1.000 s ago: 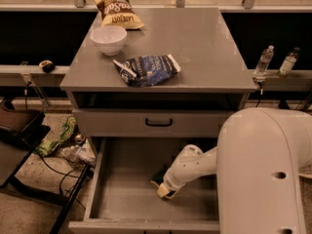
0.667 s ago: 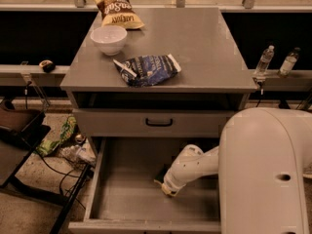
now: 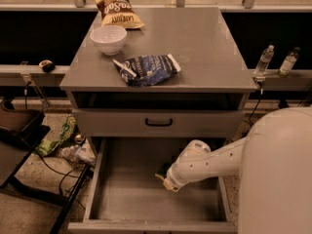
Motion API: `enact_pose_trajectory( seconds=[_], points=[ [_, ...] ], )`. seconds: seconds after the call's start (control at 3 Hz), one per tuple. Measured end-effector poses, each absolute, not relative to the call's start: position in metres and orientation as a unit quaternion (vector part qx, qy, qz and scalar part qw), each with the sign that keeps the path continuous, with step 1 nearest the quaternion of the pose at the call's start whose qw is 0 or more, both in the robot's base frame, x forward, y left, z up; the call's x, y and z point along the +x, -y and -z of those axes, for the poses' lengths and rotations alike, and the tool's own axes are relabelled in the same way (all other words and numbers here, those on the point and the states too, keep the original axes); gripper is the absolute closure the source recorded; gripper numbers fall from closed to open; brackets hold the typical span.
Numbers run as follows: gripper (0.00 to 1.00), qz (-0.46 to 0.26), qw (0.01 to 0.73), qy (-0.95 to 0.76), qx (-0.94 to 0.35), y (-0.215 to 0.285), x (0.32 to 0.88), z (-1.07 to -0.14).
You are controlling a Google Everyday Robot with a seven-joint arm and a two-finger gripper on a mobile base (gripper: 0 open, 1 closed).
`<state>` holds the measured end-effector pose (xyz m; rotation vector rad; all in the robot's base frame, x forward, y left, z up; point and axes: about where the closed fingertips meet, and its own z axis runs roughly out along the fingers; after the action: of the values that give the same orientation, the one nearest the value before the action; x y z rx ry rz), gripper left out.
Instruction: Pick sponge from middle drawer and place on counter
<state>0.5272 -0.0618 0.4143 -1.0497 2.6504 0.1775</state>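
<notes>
The middle drawer [image 3: 105, 179] stands pulled out below the cabinet, with a bare grey floor. My white arm reaches into it from the right. My gripper [image 3: 165, 178] is at the drawer's middle right, pointing down and left, a little above the floor. The sponge [image 3: 161, 171], dark green over yellow, sits at the gripper's tip and is held there. The wrist hides most of the fingers. The counter [image 3: 204, 43] is the broad grey top of the cabinet above.
On the counter lie a white bowl [image 3: 108, 38], a blue foil snack bag [image 3: 146, 68] and a yellow chip bag [image 3: 116, 8]. A shut drawer front with a black handle [image 3: 159, 123] is above the open drawer. Two bottles [image 3: 263, 60] stand at the right. Cables and clutter [image 3: 63, 140] lie on the floor at the left.
My gripper has risen a little from the drawer floor, and the sponge has come up with it.
</notes>
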Motion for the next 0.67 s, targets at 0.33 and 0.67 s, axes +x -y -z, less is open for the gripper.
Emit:
enact_pose_trajectory(
  seconds=[0.33, 0.67],
  points=[
    [1.00, -0.098, 0.174, -0.914, -0.354, 0.059, 0.511, -0.446],
    [1.00, -0.128, 0.190, -0.910, -0.344, 0.057, 0.490, -0.497]
  ],
)
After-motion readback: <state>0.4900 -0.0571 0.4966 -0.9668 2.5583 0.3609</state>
